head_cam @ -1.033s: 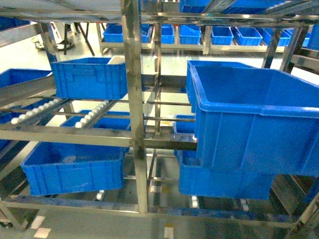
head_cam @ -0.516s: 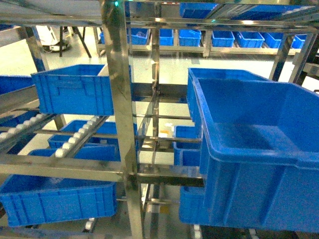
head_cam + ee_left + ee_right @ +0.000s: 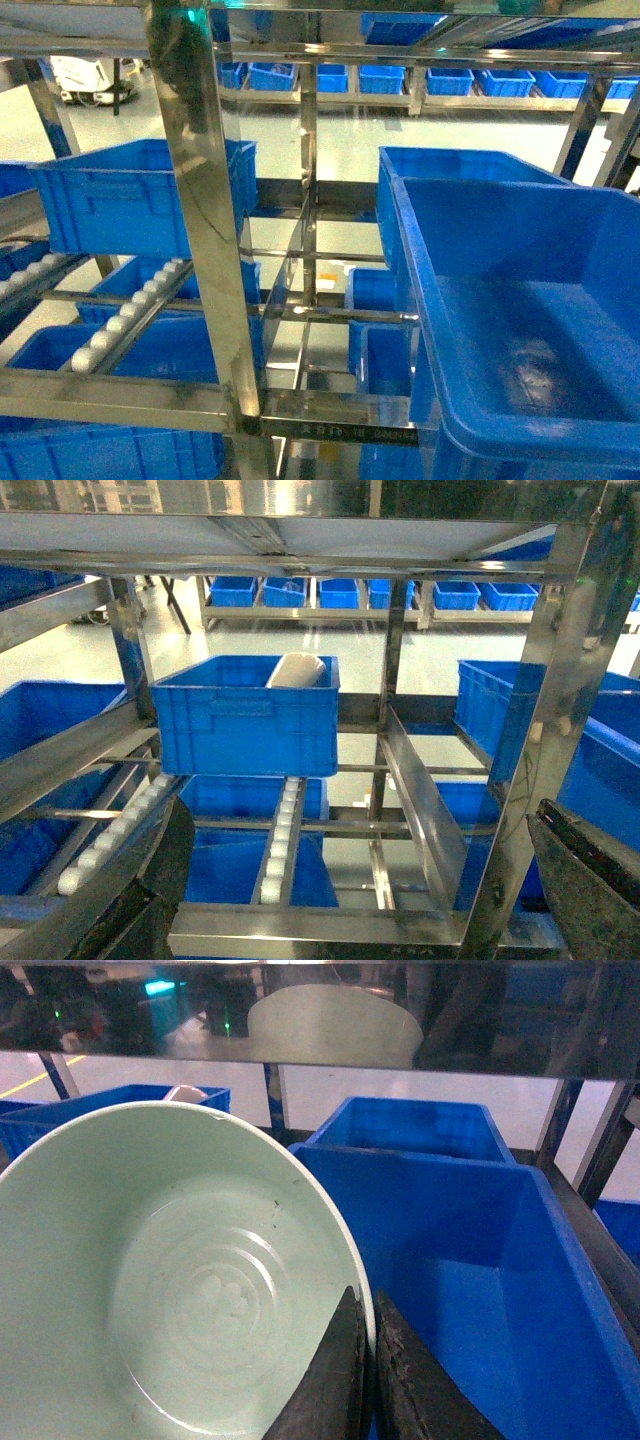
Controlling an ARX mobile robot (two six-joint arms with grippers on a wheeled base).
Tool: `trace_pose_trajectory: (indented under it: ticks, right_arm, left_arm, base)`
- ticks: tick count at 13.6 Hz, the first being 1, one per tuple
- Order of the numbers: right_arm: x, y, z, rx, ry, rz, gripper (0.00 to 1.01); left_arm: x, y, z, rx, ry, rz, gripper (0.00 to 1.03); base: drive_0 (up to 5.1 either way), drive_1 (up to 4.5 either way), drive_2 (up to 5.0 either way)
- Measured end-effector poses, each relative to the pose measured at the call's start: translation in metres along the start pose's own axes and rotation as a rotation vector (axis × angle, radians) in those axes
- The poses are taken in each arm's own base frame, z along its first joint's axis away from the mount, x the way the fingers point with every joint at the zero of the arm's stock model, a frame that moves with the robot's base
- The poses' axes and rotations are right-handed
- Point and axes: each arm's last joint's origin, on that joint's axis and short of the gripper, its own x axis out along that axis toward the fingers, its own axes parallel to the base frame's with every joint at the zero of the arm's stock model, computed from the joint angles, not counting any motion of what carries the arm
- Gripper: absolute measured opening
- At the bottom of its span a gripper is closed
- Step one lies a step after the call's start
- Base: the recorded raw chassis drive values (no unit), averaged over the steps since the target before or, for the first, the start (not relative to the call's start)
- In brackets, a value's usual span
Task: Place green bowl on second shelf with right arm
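In the right wrist view the pale green bowl (image 3: 170, 1290) fills the left half, seen from inside. My right gripper (image 3: 366, 1305) is shut on its rim, one finger inside and one outside. The bowl hangs beside and above an open blue crate (image 3: 480, 1260), under a steel shelf beam (image 3: 320, 1020) that mirrors it. My left gripper (image 3: 362, 810) is open with nothing between its fingers, facing the steel rack's roller shelf (image 3: 280, 830). The head view shows neither gripper nor the bowl. I cannot tell which level is the second shelf.
A steel upright post (image 3: 205, 230) stands close in front at the left of centre. A large blue crate (image 3: 520, 300) juts out at the right, and a smaller one (image 3: 130, 200) sits on roller rails (image 3: 130, 315) at the left. A white object (image 3: 295, 670) lies in that crate.
The head view has drawn closer to the rack: the upright post has slid left and grown, and the big right crate now looms nearer and lower.
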Motion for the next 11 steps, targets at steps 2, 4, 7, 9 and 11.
trace_pose_trajectory:
  ticks: [2, 4, 7, 9, 11]
  right_arm:
    - [-0.001, 0.0, 0.001, -0.003, -0.008, 0.0, 0.02]
    - [-0.001, 0.0, 0.001, -0.004, -0.01, 0.001, 0.02]
    - [0.01, -0.003, -0.021, -0.007, 0.065, 0.027, 0.02]
    - [0.016, -0.003, -0.029, -0.015, 0.084, 0.04, 0.02]
    - [0.029, -0.006, -0.036, -0.028, 0.092, 0.051, 0.02]
  left_arm:
    - [0.0, 0.0, 0.0, 0.0, 0.003, 0.0, 0.98]
    - [0.0, 0.0, 0.0, 0.0, 0.001, 0.0, 0.98]
    - [0.0, 0.0, 0.0, 0.0, 0.001, 0.0, 0.98]
    - [0.0, 0.0, 0.0, 0.0, 0.001, 0.0, 0.98]
    - [0.0, 0.0, 0.0, 0.0, 0.001, 0.0, 0.98]
  base:
    - [0.0, 0.0, 0.0]
    - [0.0, 0.0, 0.0]
    - [0.0, 0.0, 0.0]
    - [0.0, 0.0, 0.0]
    - [0.0, 0.0, 0.0]
